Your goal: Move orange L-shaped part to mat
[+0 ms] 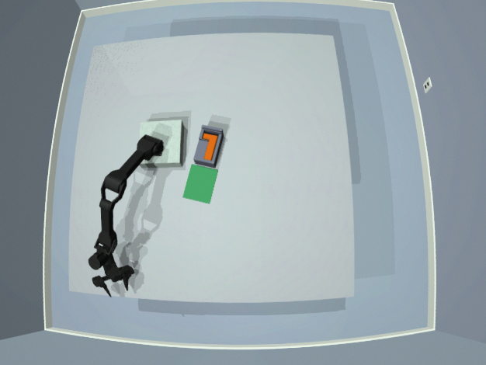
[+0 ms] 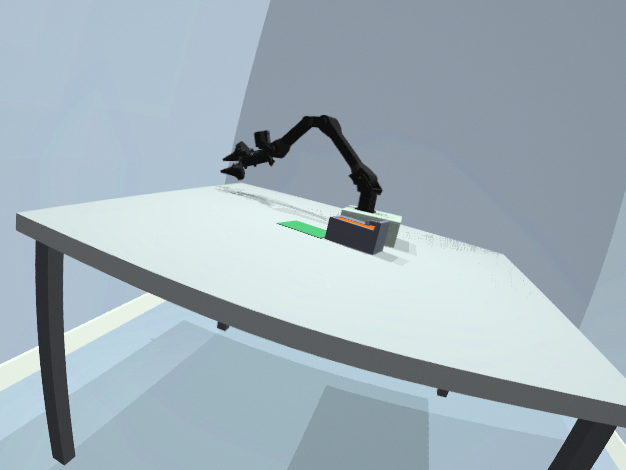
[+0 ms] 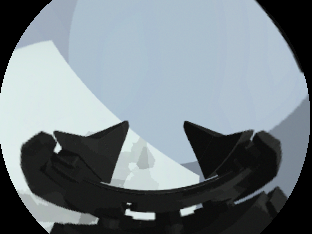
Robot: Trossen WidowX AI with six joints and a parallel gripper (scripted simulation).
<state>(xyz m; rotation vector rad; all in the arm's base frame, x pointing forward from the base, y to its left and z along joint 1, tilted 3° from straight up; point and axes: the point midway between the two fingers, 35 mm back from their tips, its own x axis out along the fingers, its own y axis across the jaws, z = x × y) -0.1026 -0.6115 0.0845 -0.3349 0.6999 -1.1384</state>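
Note:
The orange L-shaped part lies in the pocket of the grey tray, its top about level with the tray's top. Its L-shaped end points away from the green mat, toward the top of the top view. The green mat lies bare beside the tray's other end. My gripper is open with nothing between its fingers. It is raised above the table's lower left corner in the top view, far from the tray and mat.
The arm's base stands on a pale square block close beside the tray, left of it in the top view. The table has its edge near and below my gripper.

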